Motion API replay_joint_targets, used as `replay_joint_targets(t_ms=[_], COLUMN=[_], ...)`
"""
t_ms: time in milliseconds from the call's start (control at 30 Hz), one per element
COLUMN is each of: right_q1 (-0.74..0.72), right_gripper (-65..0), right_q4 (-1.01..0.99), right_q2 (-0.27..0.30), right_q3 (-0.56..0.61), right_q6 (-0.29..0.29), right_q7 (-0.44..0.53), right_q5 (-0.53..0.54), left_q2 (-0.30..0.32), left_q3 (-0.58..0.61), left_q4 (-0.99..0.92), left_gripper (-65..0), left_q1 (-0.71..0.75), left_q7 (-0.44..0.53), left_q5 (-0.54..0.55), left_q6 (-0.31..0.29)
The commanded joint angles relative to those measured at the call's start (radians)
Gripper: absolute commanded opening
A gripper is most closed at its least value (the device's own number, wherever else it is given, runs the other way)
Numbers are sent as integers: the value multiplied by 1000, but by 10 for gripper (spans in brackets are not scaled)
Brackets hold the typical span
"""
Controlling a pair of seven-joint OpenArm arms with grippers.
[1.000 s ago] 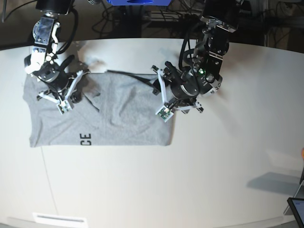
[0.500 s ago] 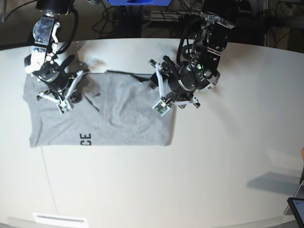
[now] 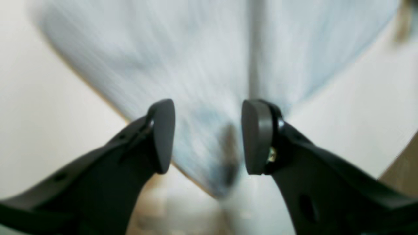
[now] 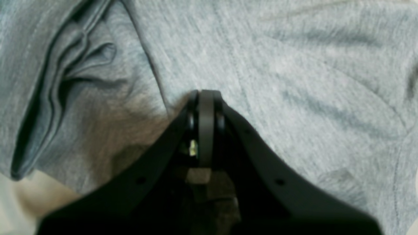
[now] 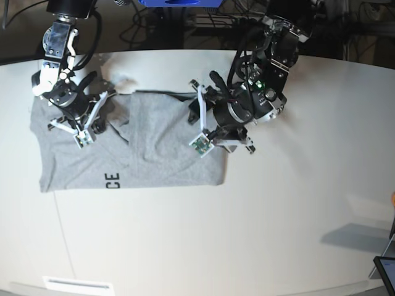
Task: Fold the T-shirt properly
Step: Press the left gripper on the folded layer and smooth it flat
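Left wrist view: left gripper (image 3: 207, 137) spread apart, nothing between pads, blurry corner of T-shirt (image 3: 209, 65) just beyond on pale table (image 3: 49, 114). Motion blur pretty heavy.

Right wrist view: right gripper (image 4: 205, 107) clamped tight, tip pressed against grey fabric next to bunched folds (image 4: 65, 81). Can't tell if cloth is actually pinched.

Base view: shirt (image 5: 160, 148) flat-ish at table's (image 5: 247, 234) far left, "CE" (image 5: 111, 180) print showing.

Risk imo: left claw could snag single layer or miss the edge, dragging the fold crooked; right tip slipping would let wrinkles spread.

White table (image 5: 259, 234), black cables (image 5: 142, 34) behind it, dark tablet corner (image 5: 386, 271)
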State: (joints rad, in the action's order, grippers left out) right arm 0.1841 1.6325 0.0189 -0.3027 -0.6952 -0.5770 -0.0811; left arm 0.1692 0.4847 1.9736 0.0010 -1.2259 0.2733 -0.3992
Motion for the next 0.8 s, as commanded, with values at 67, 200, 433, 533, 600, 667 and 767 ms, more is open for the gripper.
replay_joint_targets(t_ms=[67,200,433,533,600,667,767], right_q1=[15,15,15,15,15,16,30], right_gripper=[-647,-647,-646,-641,-640,-638,-599], right_q4=[-4,-2,-1,1,13,56,134], right_q2=[5,3,3,3,3,3,3], right_q3=[1,1,1,0,0,-2,0], right_q6=[-3,-3,-3,-3,-3,-3,-3], right_q7=[-85,-85,-85,-85,-85,-85,-85], right_q5=[-55,-55,-55,-55,-53,-52,-50], left_q2=[-21,-72,-92,-89,-73,-53,-15], left_q3=[-2,-53,-48,-47,-47,-45,-47], left_q4=[-4,-95,-225,-306,-354,-374,-380], left_gripper=[-334,-334,-334,-334,-334,-334,-334], left_q1=[-46,-98,-118,-117,-115,-103,-95], left_q7=[11,14,64,93,111,136,142], left_q5=[-6,-1,-7,-9,-9,-9,-9], left_q6=[3,1,0,0,0,0,0])
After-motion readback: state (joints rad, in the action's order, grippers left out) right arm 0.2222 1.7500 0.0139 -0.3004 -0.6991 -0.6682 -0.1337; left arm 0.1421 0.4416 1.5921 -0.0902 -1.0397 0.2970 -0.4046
